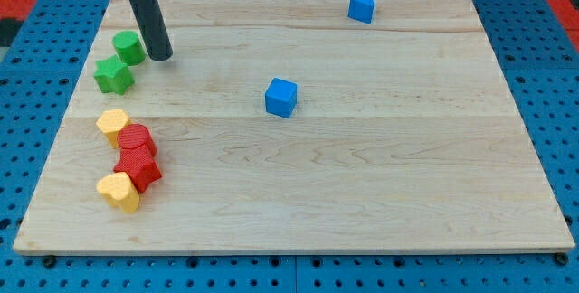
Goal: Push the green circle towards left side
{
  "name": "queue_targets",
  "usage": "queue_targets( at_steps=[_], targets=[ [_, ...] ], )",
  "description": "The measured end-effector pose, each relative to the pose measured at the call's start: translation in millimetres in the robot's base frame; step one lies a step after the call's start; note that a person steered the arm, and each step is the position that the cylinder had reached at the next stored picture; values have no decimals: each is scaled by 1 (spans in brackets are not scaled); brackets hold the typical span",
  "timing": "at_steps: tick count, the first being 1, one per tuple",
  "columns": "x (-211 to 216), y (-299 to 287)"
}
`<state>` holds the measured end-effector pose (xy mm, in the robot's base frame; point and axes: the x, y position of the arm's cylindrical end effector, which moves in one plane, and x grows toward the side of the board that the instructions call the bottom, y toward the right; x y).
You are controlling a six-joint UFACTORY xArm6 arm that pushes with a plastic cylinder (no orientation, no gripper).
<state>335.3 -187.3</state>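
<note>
The green circle point(128, 47) is a short green cylinder at the view's upper left of the wooden board point(362, 175). My tip point(161, 57) is just to its right, close to it or touching; I cannot tell which. The dark rod rises from the tip toward the view's top left. A green star-shaped block point(113, 75) sits right below the green circle, nearly touching it.
A blue cube point(280, 97) lies near the middle and a blue block point(362, 6) near the top edge. At the lower left, a yellow block point(113, 123), two red blocks point(136, 138) point(137, 167) and another yellow block point(119, 191) form a cluster.
</note>
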Motion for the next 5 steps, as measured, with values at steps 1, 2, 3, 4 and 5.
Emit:
queue_targets(
  at_steps=[1,2,3,4,5],
  targets=[
    [0,-14],
    [-1,-14],
    [-1,-17],
    [-1,-28],
    [0,-28]
  ],
)
